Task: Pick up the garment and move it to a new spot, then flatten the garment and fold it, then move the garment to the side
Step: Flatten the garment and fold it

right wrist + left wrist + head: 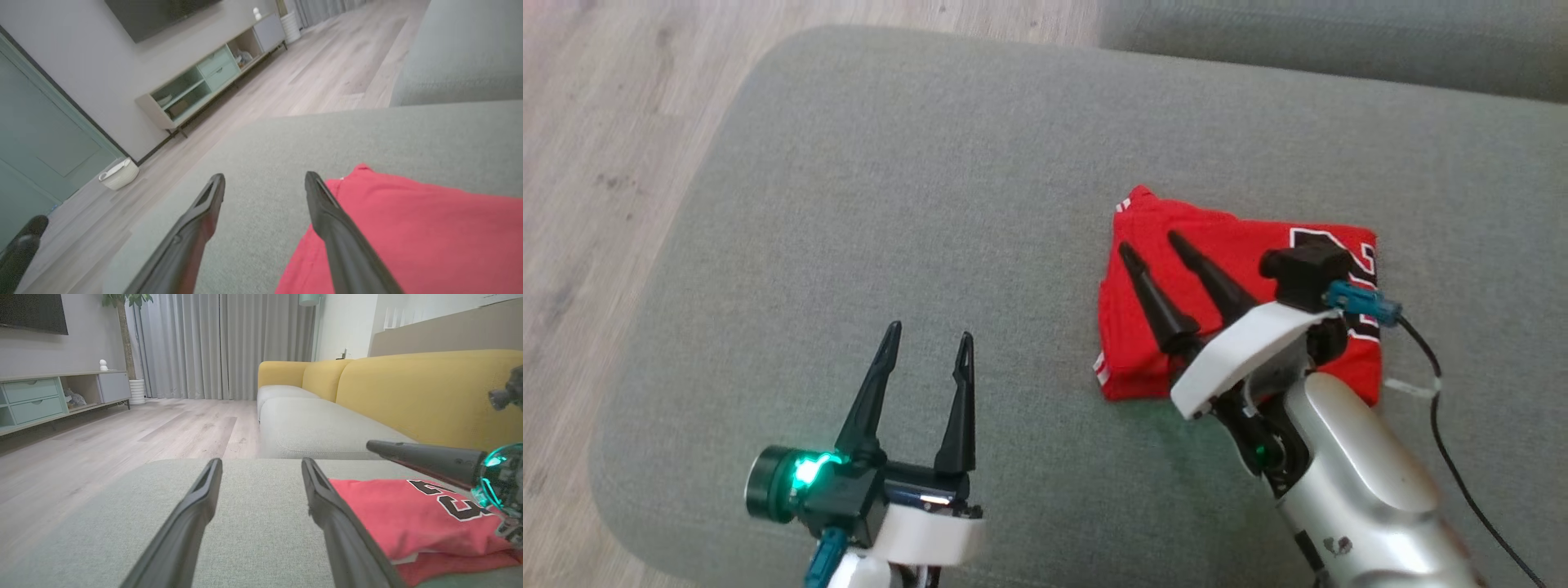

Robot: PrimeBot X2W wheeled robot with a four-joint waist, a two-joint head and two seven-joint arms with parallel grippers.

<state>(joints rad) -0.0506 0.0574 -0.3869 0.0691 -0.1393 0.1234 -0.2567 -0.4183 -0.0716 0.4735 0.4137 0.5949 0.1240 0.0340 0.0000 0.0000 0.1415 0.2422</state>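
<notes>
S1: Left gripper (930, 330) first, nearest us at 7 o'clock in head view. We log it spread wide, nothing between the fingers, hanging over bare grey cushion (931, 163).
S2: Agreed. Fingers point to 12, wrist low at the frame bottom, green light on it. Right one?
S1: Right gripper (1151, 242) at 3 o'clock, jaws apart, nothing pinched. We see both fingers lying over the 9 o'clock part of the garment (1250, 233), tips pointing to 11.
S2: Touching the cloth?
S1: We cannot tell. In left wrist view one finger (421, 459) sits just above the red fabric. Right wrist view has one finger (327, 212) across the garment's edge, the other over cushion.
S2: Arm pose: silver forearm (1347, 465) comes in from 5 o'clock, wrist tilted down over the garment.
S1: Garment: red jersey, folded to a rough rectangle, black-and-white number on top, flat on the cushion at 3 o'clock, well apart from the left gripper. Wooden floor (605, 122) at 10.
</notes>
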